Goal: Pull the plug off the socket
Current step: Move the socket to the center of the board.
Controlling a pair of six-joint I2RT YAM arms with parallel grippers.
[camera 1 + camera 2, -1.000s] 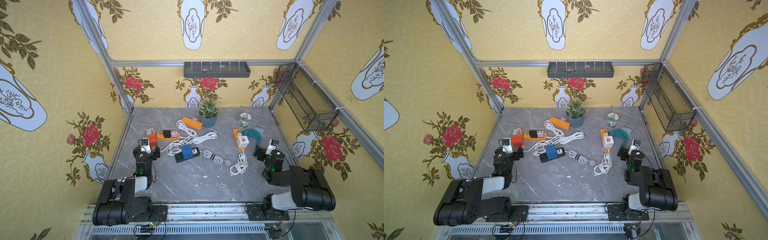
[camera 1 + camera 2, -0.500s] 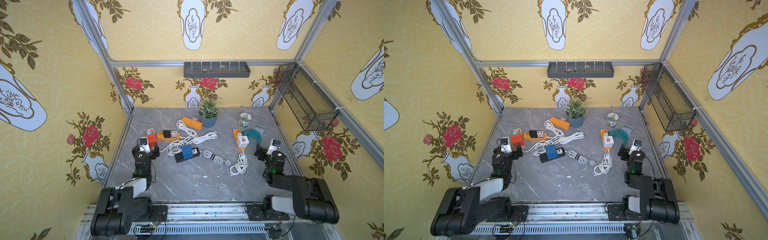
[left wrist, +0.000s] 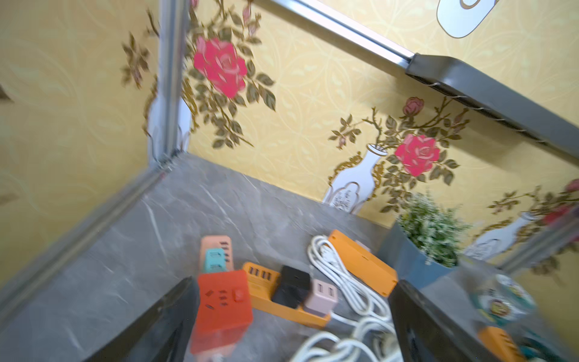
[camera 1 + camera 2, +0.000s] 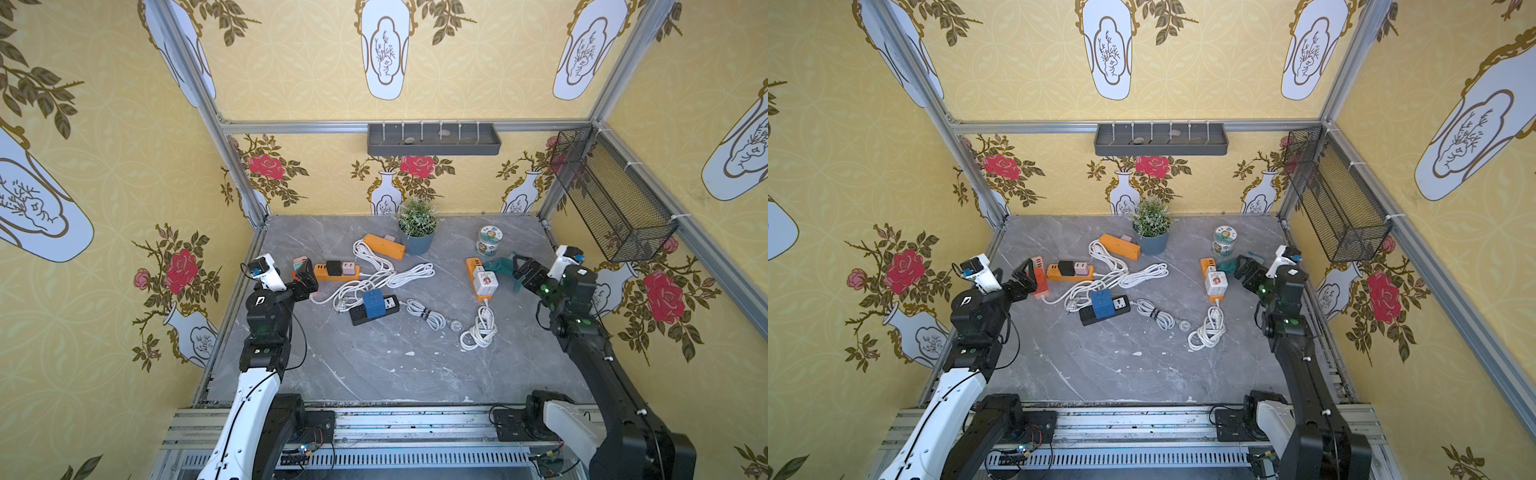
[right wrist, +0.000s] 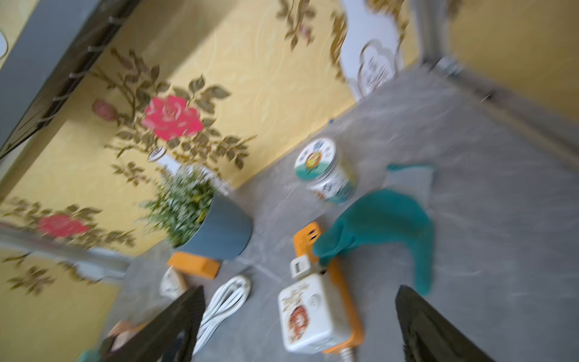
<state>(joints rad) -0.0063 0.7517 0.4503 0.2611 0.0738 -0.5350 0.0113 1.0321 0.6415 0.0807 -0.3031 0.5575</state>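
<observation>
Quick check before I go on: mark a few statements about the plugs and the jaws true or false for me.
1. The left gripper and the right gripper both have their jaws open and hold nothing. True.
2. The white plug sits on an orange power strip close to the right gripper. True.
3. The blue plug sits on an orange strip. False: it sits on the black power strip.
4. The potted plant has tipped over. False: it stands upright.

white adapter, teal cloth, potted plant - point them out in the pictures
white adapter (image 5: 308, 313), right wrist view, on its printed top face.
teal cloth (image 5: 382, 219), right wrist view, on the middle of the fabric.
potted plant (image 4: 417, 245), in a top view, on the grey-blue pot's wall.
</observation>
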